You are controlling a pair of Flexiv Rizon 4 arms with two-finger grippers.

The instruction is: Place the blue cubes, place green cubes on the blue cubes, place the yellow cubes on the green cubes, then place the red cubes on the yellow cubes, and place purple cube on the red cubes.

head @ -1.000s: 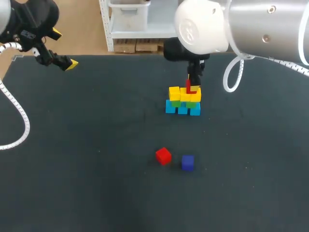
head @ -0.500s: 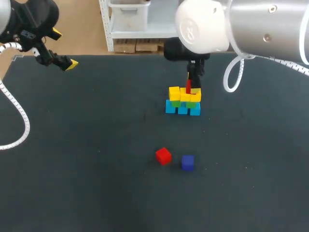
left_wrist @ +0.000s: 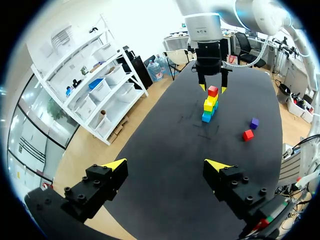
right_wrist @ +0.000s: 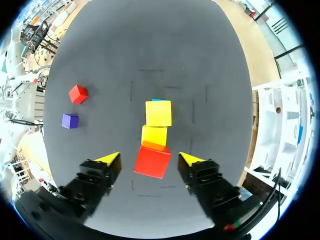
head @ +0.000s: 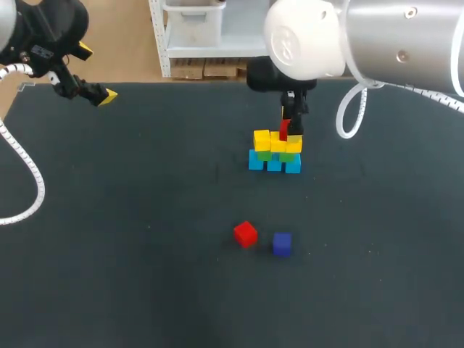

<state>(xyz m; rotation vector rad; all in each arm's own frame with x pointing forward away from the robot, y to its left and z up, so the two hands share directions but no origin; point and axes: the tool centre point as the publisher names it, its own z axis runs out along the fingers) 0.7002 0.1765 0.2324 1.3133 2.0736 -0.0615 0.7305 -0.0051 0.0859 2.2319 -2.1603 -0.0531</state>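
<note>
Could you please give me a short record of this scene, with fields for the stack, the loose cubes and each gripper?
stack: blue cubes at the base, green cubes on them, yellow cubes above, one red cube on top
right gripper: open, fingers either side of the top red cube, not touching it
left gripper: open, empty, near the table's far left corner
loose cubes: second red cube and purple cube side by side on the table, apart from the stack
not yet placed: second red cube, purple cube
</note>
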